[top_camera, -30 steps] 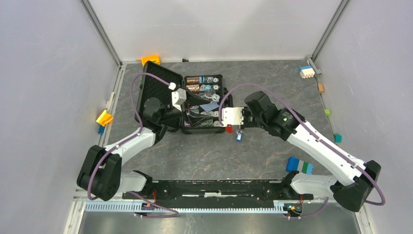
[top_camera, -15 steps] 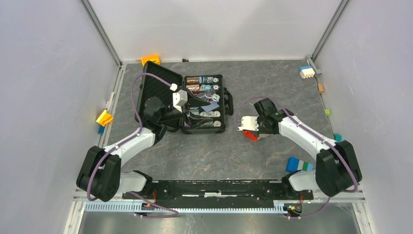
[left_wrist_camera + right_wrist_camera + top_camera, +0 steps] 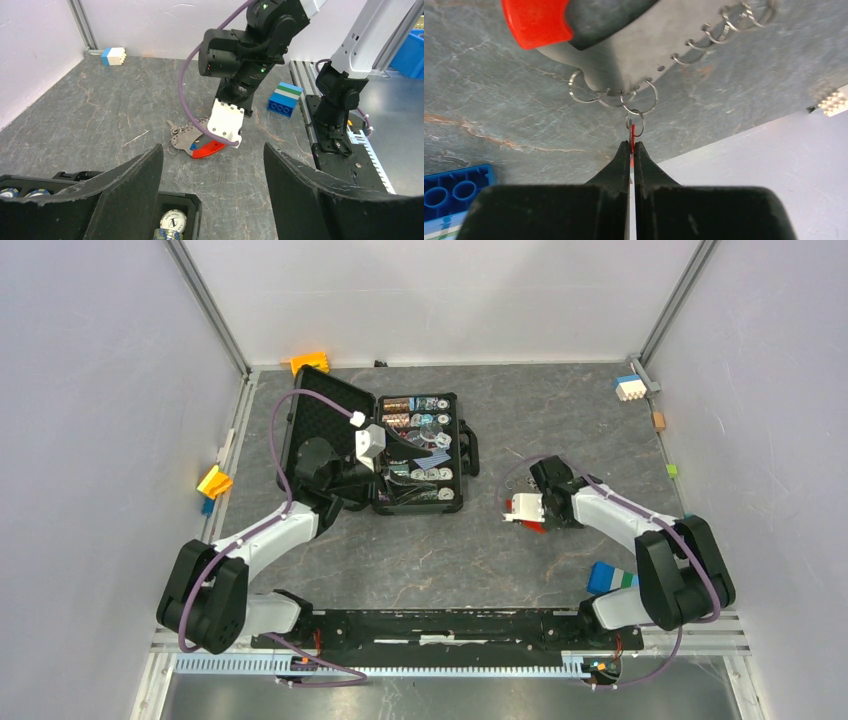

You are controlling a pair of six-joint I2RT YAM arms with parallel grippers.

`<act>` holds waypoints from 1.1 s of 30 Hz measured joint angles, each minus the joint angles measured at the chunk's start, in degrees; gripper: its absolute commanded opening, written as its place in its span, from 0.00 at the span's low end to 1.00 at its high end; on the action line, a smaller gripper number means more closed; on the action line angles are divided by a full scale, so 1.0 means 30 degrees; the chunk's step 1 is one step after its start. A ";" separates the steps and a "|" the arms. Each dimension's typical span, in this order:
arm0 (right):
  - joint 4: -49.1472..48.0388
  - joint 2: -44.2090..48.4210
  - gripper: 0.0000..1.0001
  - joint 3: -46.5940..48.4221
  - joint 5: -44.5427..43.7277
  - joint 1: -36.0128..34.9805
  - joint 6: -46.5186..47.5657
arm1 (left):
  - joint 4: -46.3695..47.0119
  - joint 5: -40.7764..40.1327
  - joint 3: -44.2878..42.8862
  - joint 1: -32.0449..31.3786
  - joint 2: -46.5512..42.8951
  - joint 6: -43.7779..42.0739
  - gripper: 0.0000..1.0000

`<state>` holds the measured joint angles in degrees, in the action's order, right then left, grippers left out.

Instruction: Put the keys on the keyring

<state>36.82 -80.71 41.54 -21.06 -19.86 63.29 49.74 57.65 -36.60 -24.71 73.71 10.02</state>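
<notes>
My right hand (image 3: 524,512), fingers pinched together on the thin silvery metal keyring (image 3: 207,149) by its red tag, has pulled back from the black case (image 3: 310,410) to the desk's right half, with clear room for threading. Left hand (image 3: 212,147) hangs wide apart.

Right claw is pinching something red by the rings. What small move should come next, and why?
Probably open the right claw to let go of the red piece, leaving the keyring on the table. The right claw is shut on a thin red piece hanging from a small ring at the keyring's grey plate, while the left claw is open and holds nothing.
</notes>
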 measured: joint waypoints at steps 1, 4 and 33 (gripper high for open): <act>-0.0138 -0.0051 0.01 -0.0342 -0.0211 0.0000 -0.0007 | 0.0007 0.0022 -0.0022 0.0000 0.0000 0.0000 0.80; -0.0423 -0.0342 0.05 -0.1027 -0.0750 0.0029 -0.0036 | 0.0015 0.0160 -0.0080 0.0000 0.0000 0.0000 0.80; 0.1151 0.1974 0.98 0.4182 0.2506 0.3075 -0.1923 | -1.3493 -0.5785 -0.4182 0.0306 -0.3650 -0.6455 1.00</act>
<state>40.27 -74.78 54.08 -13.54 -10.63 57.52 9.26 40.29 -49.15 -23.79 62.76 -9.34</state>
